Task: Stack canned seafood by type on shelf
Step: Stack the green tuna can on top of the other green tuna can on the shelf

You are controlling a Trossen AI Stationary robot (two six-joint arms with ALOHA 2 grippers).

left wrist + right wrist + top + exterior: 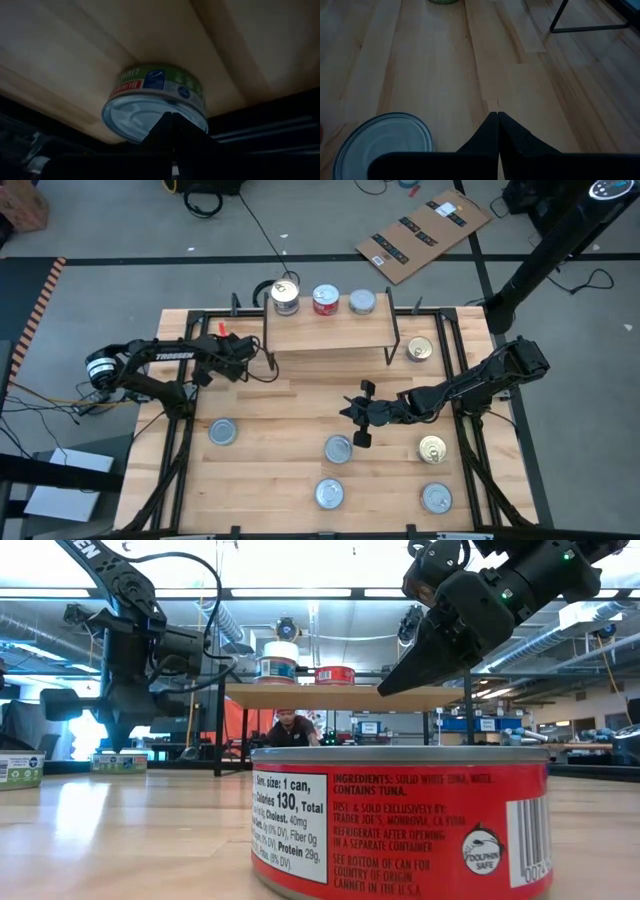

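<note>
Hovering with my right gripper above the middle of the table, I kept its fingers pressed together and empty, pointed down toward a silver-topped tin lying just beside them; I judged that to be my next pick, so the jaws would have to spread before going lower. My left gripper was likewise pinched closed and carrying nothing, held up by the left end of the shelf, and its wrist view showed a green-labelled tin just ahead of the fingertips, though I could not tell whether they touched it. On the shelf stood a stack of tins at the left, a red-rimmed tin in the middle and a silver one to the right, apart from each other, as I read it one place per type. Other tins lay loose on the table, among them two gold-topped ones near the right edge.
</note>
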